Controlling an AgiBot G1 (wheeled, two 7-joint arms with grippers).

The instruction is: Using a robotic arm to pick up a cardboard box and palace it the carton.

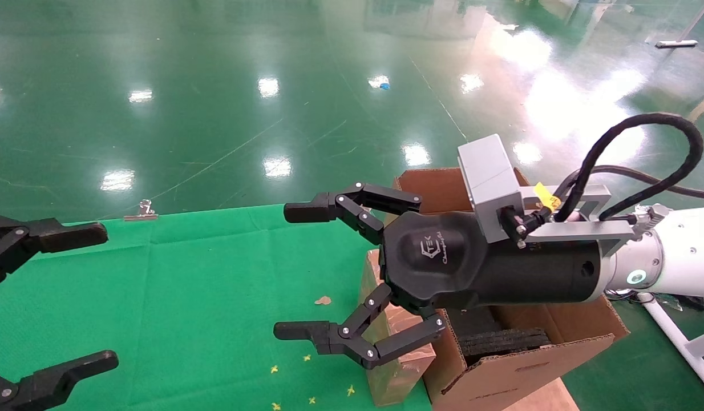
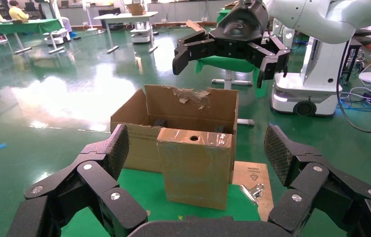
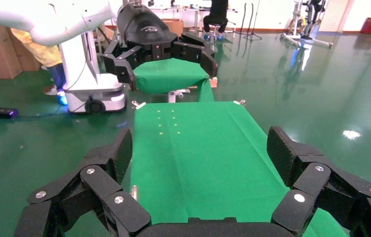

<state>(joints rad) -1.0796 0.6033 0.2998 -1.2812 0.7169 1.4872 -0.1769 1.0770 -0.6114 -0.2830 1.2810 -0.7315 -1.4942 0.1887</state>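
Above the green table (image 1: 215, 274), the right gripper (image 1: 306, 274) hung wide open and empty. Beneath it the cardboard box (image 2: 195, 165) stood upright, long axis vertical, holed edge upward, against the carton (image 2: 173, 111). The left gripper (image 1: 72, 297) was open, empty.

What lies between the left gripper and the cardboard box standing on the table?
Only bare green cloth. The left wrist view shows the left gripper, jaws open, facing the cardboard box with nothing in between.

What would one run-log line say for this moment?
right tool: open, above cardboard box | box: upright on table, beside carton | left tool: open, idle
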